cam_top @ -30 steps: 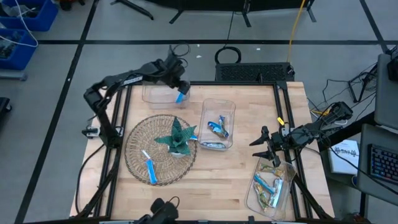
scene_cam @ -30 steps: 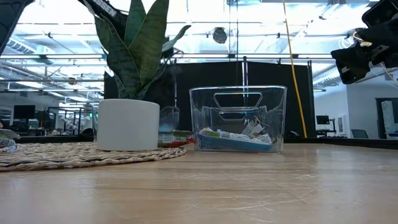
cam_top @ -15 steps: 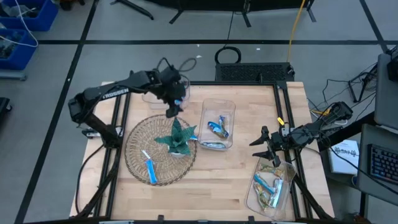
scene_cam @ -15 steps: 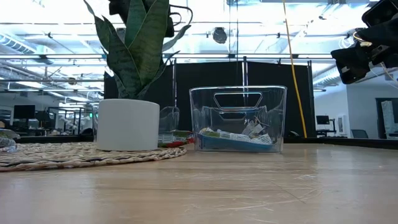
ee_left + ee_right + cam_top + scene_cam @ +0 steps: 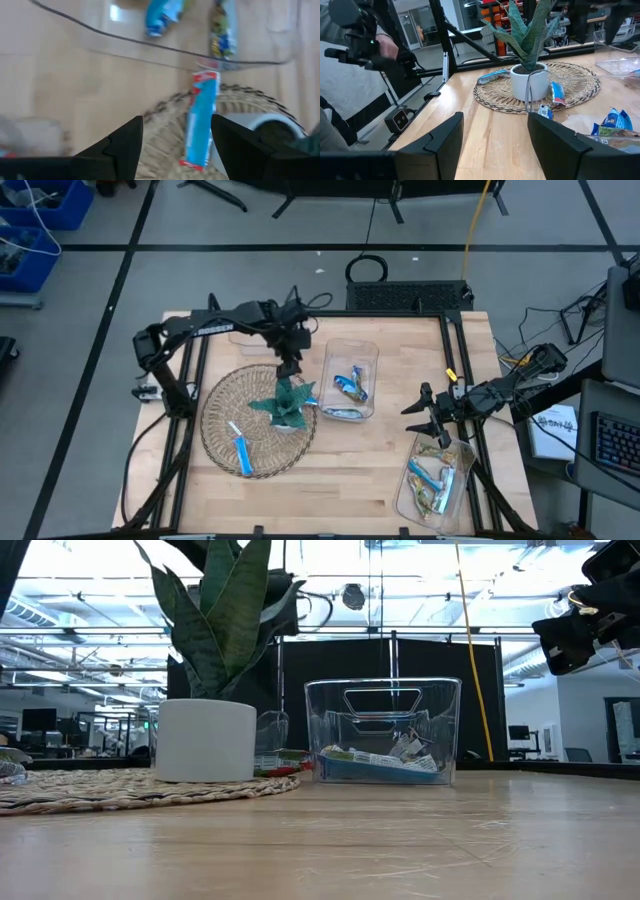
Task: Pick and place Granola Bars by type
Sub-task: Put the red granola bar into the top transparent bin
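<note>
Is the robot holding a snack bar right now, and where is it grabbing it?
No. Both the left gripper, above the woven mat, and the right gripper are open and empty.

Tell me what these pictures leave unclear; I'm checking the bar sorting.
- Left gripper: high view too small to show its fingers' spacing.
- Bar on the woven mat: blurred in the left wrist view, so its print is unreadable.
- Middle bin: low view shows overlapping wrappers, so no count.
</note>
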`<state>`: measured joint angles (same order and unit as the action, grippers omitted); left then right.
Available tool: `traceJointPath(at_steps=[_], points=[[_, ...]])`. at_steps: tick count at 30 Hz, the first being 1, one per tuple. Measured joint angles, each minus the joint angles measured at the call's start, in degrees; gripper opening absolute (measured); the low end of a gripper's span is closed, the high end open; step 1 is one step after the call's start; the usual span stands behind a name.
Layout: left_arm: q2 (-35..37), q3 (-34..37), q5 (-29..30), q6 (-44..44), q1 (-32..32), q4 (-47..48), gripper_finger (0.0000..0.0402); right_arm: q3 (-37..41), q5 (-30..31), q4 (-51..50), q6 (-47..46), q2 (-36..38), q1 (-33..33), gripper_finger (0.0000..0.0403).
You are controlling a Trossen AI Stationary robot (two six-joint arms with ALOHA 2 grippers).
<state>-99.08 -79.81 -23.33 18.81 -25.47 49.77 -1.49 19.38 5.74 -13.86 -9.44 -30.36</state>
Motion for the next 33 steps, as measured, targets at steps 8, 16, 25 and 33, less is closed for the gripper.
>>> traceJointPath(at_steps=[8, 16, 25, 33], points=[[-1.1, 0.0, -4.7, 5.4, -0.1, 3.3, 0.0237, 0.0, 0.0, 0.0, 0.0, 0.0, 0.0, 0.0215], [-1.1, -7.8, -4.6, 2.6, -2.1, 8.8, 0.0237, 0.0, 0.0, 0.0, 0.0, 0.0, 0.0, 0.0215], [-0.8, -22.6, 14.9, 11.3, -3.9, 13.6, 0.0237, 0.0, 0.0, 0.0, 0.0, 0.0, 0.0, 0.0215], [-0.9, -15.8, 26.9, 24.9, -5.1, 13.1, 0.0237, 0.0, 0.0, 0.0, 0.0, 0.0, 0.0, 0.0215]])
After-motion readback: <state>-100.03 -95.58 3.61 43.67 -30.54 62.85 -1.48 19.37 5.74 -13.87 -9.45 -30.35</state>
